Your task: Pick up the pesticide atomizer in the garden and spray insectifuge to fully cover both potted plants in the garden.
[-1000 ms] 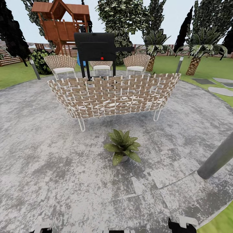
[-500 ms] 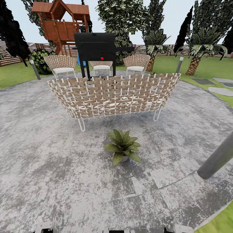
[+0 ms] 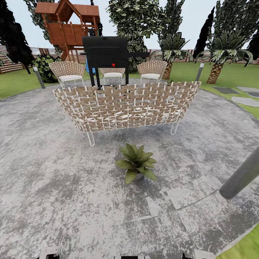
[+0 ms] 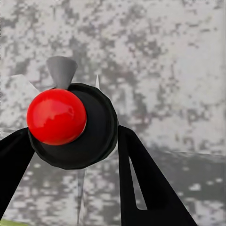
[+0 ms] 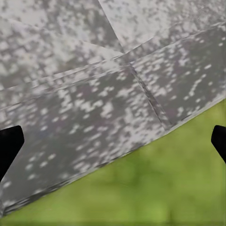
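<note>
The left gripper is found closed on a dark round body with a red knob and grey nozzle, judged to be the pesticide atomizer. The right gripper is spread wide and empty, and has been lowered since a second ago, so the left arm is judged due to spray. One potted plant is recorded at 12 o'clock on the stone patio, with a woven sofa beyond and lawn at 4 o'clock.

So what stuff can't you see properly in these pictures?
- Second potted plant: the head view has one potted plant on the patio; behind the woven sofa is hidden.
- Plant's pot: mostly covered by its own leaves.
- Spray bottle label: in the left wrist view, a round black top with a red ball blocks whatever lies below.
- Right gripper: cut off by the picture's edges, just the black fingertips.
</note>
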